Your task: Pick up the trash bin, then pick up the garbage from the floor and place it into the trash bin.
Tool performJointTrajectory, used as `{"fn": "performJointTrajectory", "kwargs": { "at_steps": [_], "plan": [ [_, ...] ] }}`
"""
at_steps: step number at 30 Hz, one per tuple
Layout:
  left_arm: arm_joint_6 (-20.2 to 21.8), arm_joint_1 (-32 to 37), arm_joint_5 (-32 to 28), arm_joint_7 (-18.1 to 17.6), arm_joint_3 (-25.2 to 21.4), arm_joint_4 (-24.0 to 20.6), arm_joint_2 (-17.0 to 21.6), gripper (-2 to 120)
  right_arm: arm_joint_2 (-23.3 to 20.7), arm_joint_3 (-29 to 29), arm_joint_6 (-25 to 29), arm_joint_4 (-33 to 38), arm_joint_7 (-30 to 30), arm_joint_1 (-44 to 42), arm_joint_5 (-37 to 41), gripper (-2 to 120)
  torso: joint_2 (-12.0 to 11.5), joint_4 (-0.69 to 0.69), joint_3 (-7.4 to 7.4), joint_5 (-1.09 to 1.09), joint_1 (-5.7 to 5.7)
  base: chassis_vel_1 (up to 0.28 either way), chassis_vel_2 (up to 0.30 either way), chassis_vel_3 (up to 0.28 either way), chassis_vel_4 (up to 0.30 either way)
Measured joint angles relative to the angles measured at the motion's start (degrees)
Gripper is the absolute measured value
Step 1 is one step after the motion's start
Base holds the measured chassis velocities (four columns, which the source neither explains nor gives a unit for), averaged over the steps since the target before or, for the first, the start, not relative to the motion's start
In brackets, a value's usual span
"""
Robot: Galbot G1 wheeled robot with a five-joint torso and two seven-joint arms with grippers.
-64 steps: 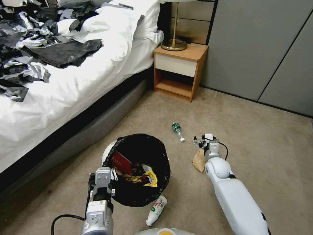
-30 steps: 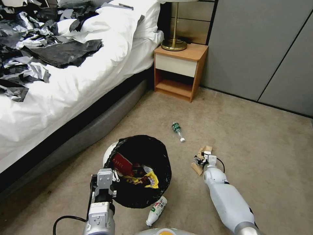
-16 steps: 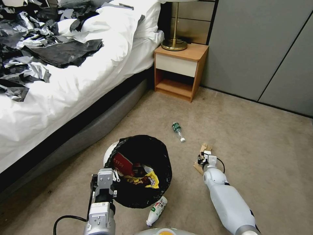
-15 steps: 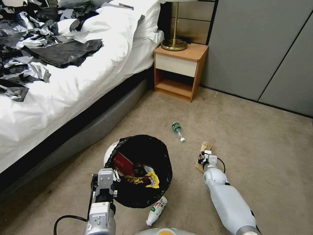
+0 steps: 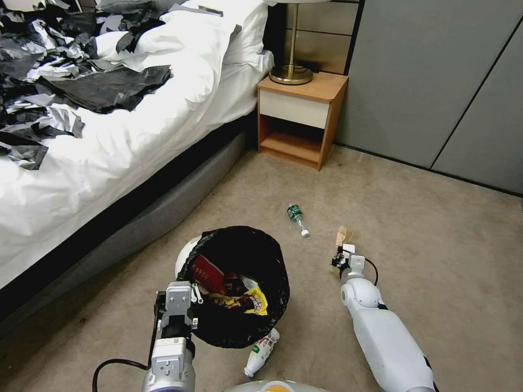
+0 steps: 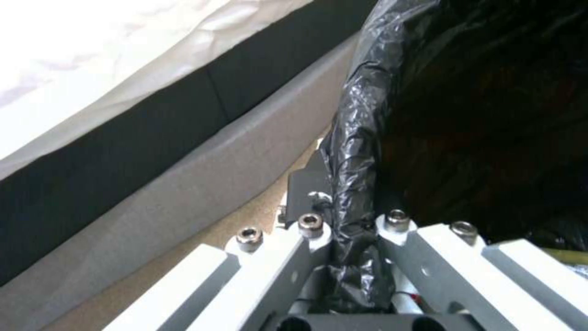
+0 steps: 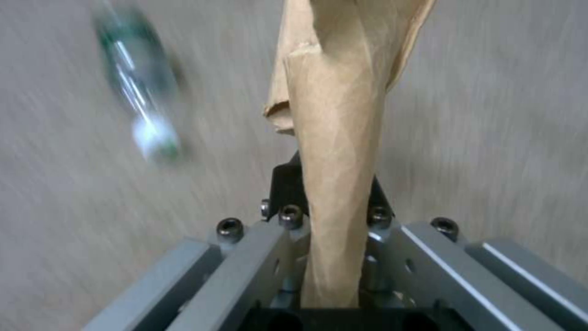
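Bedding of white fabric (image 5: 109,141) lies at the far left. Left gripper (image 5: 182,310) is clamped on the liner-wrapped rim of the small round white plastic trash bin with black liner bag (image 5: 272,272), which holds red and yellow wrappers. White plastic bottle (image 5: 261,348) lies just beside the bin; clear green-labelled plastic bottle (image 5: 295,218) lies farther out on the carpet. Right gripper (image 5: 339,258) is closed on the crumpled brown paper bag (image 5: 341,236), near the green-labelled bottle.

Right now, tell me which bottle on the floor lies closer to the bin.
The white bottle, lying right beside the bin on the robot's side. The green-labelled bottle lies farther out, toward the nightstand.
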Motion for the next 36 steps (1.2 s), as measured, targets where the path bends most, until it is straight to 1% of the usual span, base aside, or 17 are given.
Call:
{"fn": "performJointTrajectory", "kwargs": {
  "at_steps": [2, 3, 5, 6, 7, 9, 10, 11, 14, 15, 16, 17, 19, 20, 23, 28, 36],
  "plan": [
    [-0.01, -0.05, 0.0, 0.01, 0.07, 0.17, 0.08, 0, -0.53, -0.14, 0.65, 7.3, 0.14, -1.88, 0.9, 0, 0.0, 0.01, 0.0, 0.0, 0.0, 0.0, 0.0, 0.0, 0.0],
    [-0.01, -0.05, 0.0, 0.01, 0.07, 0.17, 0.08, 0, -0.53, -0.14, 0.65, 7.3, 0.14, -1.88, 0.9, 0, 0.0, 0.01, 0.0, 0.0, 0.0, 0.0, 0.0, 0.0, 0.0],
    [-0.02, -0.1, -0.04, 0.02, 0.16, 0.3, 0.22, 0, -1.19, -0.54, 2.21, 17.81, -0.41, -4.73, 2.32, 0, 0.0, -0.01, 0.0, -0.01, 0.0, 0.0, 0.0, 0.0, 0.0],
    [-0.02, -0.12, -0.04, 0.03, 0.17, 0.31, 0.23, 0, -1.3, -0.7, 3.33, 20.21, -0.94, -5.33, 2.36, 0, 0.0, -0.01, 0.0, -0.01, 0.0, 0.0, 0.0, 0.0, 0.0],
    [-0.02, -0.12, -0.04, 0.03, 0.17, 0.31, 0.23, 0, -1.3, -0.7, 3.33, 20.21, -0.94, -5.33, 2.36, 0, 0.0, -0.01, 0.0, -0.01, 0.0, 0.0, 0.0, 0.0, 0.0],
    [-0.02, -0.12, -0.07, 0.08, 0.21, 0.38, 0.4, 0, -1.72, -1.7, 10.6, 30.9, -6.3, -7.87, 1.02, 0, 0.0, 0.01, 0.0, -0.03, 0.0, 0.0, 0.0, 0.0, 0.0],
    [-0.02, -0.11, -0.09, 0.09, 0.22, 0.38, 0.44, 0, -1.86, -2.09, 12.36, 33.62, -8.53, -8.8, 0.95, 0, 0.0, 0.02, 0.0, -0.02, 0.0, 0.0, 0.0, 0.0, 0.0],
    [-0.02, -0.11, -0.09, 0.09, 0.22, 0.38, 0.44, 0, -1.86, -2.09, 12.36, 33.62, -8.53, -8.8, 0.95, 0, 0.0, 0.02, 0.0, -0.02, 0.0, 0.0, 0.0, 0.0, 0.0],
    [0.0, -0.11, -0.2, 0.35, 0.16, 0.32, 0.63, 0, -2.89, -4.27, 17.54, 42.56, -17.93, -13.11, 0.23, 0, 0.0, 0.01, 0.0, -0.01, 0.0, 0.0, 0.0, 0.0, 0.0],
    [0.0, -0.11, -0.2, 0.35, 0.16, 0.32, 0.63, 0, -2.89, -4.27, 17.54, 42.56, -17.93, -13.11, 0.23, 0, 0.0, 0.01, 0.0, -0.01, 0.0, 0.0, 0.0, 0.0, 0.0],
    [0.01, -0.15, -0.26, 0.39, 0.12, 0.31, 0.69, 0, -3.6, -5.71, 19.18, 45.2, -21.3, -15.42, -0.98, 0, 0.0, 0.0, 0.0, 0.0, 0.0, 0.0, 0.0, 0.0, 0.0],
    [0.01, -0.15, -0.26, 0.39, 0.12, 0.31, 0.69, 0, -3.6, -5.71, 19.18, 45.2, -21.3, -15.42, -0.98, 0, 0.0, 0.0, 0.0, 0.0, 0.0, 0.0, 0.0, 0.0, 0.0],
    [0.06, -0.23, -0.32, 0.46, 0.12, 0.32, 0.71, 0, -5.45, -9.47, 21.57, 49.19, -24.76, -19.84, -3.72, 0, 0.0, -0.01, -0.01, 0.0, 0.0, 0.0, 0.0, 0.0, 0.0],
    [0.06, -0.23, -0.32, 0.46, 0.12, 0.32, 0.71, 0, -5.45, -9.47, 21.57, 49.19, -24.76, -19.84, -3.72, 0, 0.0, -0.01, -0.01, 0.0, 0.0, 0.0, 0.0, 0.0, 0.0],
    [0.22, -0.33, -0.38, 0.5, -0.03, 0.32, 0.74, 0, -8.43, -13.64, 23.55, 50.88, -26.39, -24.05, -7.06, 0, 0.0, -0.01, -0.01, -0.02, 0.0, 0.0, 0.0, 0.0, 0.0],
    [0.31, -0.43, -0.42, 0.51, 0.03, 0.33, 0.67, 0, -11.67, -18.07, 25.5, 49.34, -26.94, -27.84, -10.98, 0, 0.0, 0.0, 0.0, 0.01, 0.0, 0.0, 0.0, 0.0, 0.0],
    [0.31, -0.51, -0.75, 0.49, -0.12, -0.04, 0.55, 0, -11.49, -19.03, 26.85, 46.2, -26.55, -28.9, -13.63, 0, 0.0, 0.0, 0.0, 0.0, 0.0, 0.0, 0.0, 0.0, 0.0]
  ]
}}
